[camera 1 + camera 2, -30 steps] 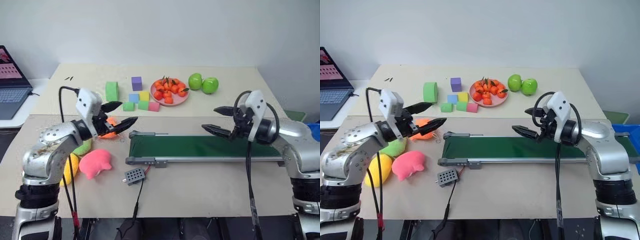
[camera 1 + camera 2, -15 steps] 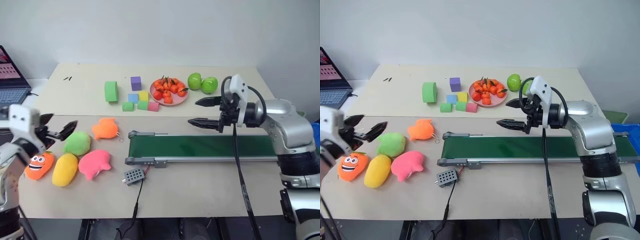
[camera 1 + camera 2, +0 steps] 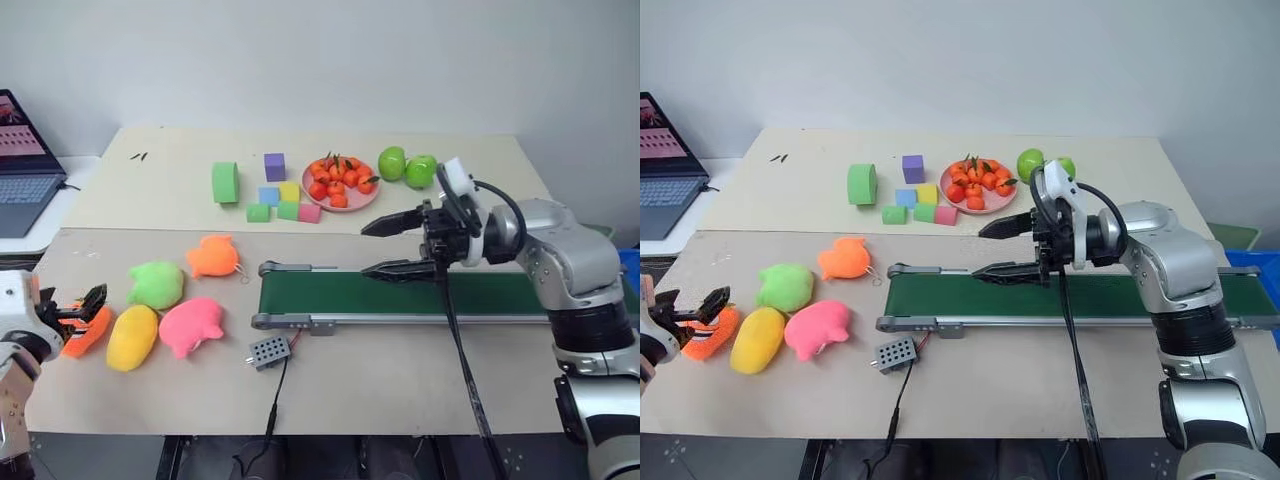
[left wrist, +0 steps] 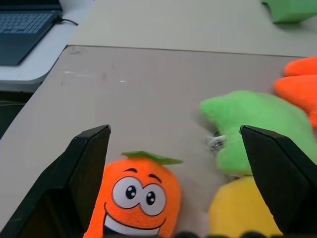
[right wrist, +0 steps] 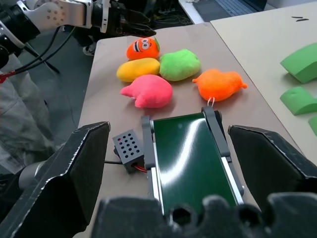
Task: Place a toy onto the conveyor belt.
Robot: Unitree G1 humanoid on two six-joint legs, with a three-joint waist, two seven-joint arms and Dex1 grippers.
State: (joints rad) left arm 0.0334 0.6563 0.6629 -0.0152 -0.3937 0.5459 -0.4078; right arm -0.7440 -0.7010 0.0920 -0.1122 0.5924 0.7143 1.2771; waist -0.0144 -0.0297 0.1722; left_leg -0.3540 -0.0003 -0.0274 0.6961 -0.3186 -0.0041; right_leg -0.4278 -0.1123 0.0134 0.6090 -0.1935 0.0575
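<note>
The toy (image 4: 136,196), a deep orange-red plush with a smiling white-and-black face and a green leaf, lies at the table's near left corner (image 3: 88,332). My left gripper (image 4: 174,131) is open low over it, and the plush lies below the fingers (image 3: 78,308). The dark green conveyor belt (image 3: 420,295) in its grey frame runs across the middle and right of the table. My right gripper (image 3: 366,251) is open and empty, pointing left above the belt's left part (image 5: 188,158).
Beside the toy lie a yellow plush (image 3: 130,338), a green plush (image 3: 155,285), a pink plush (image 3: 192,325) and a paler orange plush (image 3: 212,257). A grey control box (image 3: 270,351) sits before the belt. Foam blocks (image 3: 272,195), a tangerine plate (image 3: 338,183) and green apples (image 3: 405,165) stand behind; a laptop (image 3: 25,165) is far left.
My left arm has swung left and down from near the paler orange plush to the faced toy. My right gripper has moved left along the belt and turned to point left.
</note>
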